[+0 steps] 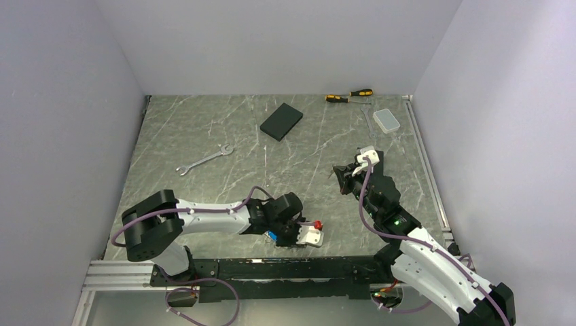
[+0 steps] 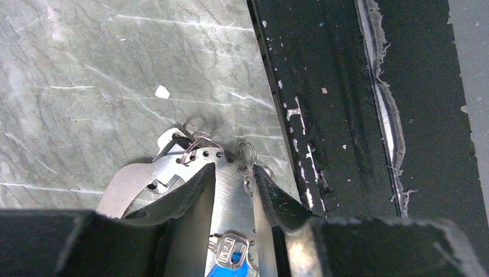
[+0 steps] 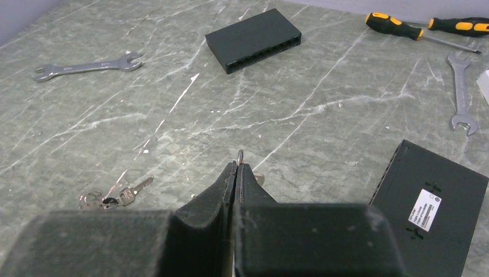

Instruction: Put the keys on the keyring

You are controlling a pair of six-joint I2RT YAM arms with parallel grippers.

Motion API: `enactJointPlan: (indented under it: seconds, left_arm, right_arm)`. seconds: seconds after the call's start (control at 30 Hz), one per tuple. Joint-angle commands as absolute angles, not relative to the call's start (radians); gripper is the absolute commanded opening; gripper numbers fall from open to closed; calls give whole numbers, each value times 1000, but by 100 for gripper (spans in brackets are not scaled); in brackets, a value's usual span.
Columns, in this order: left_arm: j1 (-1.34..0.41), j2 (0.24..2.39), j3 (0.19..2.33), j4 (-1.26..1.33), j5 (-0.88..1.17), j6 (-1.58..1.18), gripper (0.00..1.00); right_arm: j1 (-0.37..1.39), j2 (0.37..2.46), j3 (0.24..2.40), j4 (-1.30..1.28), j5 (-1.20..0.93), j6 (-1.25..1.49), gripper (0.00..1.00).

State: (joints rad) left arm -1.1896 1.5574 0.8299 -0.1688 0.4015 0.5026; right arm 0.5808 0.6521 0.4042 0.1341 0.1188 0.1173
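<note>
The right gripper (image 3: 236, 168) is pinched fully closed on what looks to be a key (image 3: 240, 156), of which only a thin silver arc shows above the fingertips. With so little metal in the pads, the key could twist or slip out once it is pushed against a ring. The left gripper (image 2: 233, 173), at the near edge of the desk (image 2: 86, 69), stands narrow over a perforated metal tag (image 2: 228, 190) hung with small rings. A blue-headed key (image 2: 230, 254) lies deeper between its fingers, but I cannot tell whether anything is truly clamped. A loose hold so close to the black rail (image 2: 334, 115) risks spilling the bundle off the desk. The two grippers are well apart, so threading would need a long, carefully aligned approach. Only the left wrist view shows the tag and rings; overhead there is just a blue speck. Only the right wrist view shows loose keys (image 3: 112, 199) lying on the desk, which the overhead view does not resolve.
</note>
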Motion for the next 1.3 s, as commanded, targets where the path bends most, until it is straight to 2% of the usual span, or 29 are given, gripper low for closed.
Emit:
enactJointPlan:
  seconds: [0.0,0.47,0.77,1.0,1.2,1.27]
  left_arm:
    - [-1200,1541,812,-144,395,465,35]
    - [-1204,1583,780,-42,372,428,31]
    - [-1206,1605,779,-35,374,435,20]
    - [-1210,1611,784,-52,375,442,15]
    - [-1236,1605,820,-104,334,508,1]
    - [-1247,1597,827,-116,305,538,0]
  right_arm:
    - [578,640,410,159,100,133,0]
    - [578,647,410,156,100,133,0]
    - [578,650,411,152,101,132,0]
    - [578,650,411,152,103,132,0]
    - [577,649,411,151,103,132,0]
    - [578,650,411,150,104,132,0]
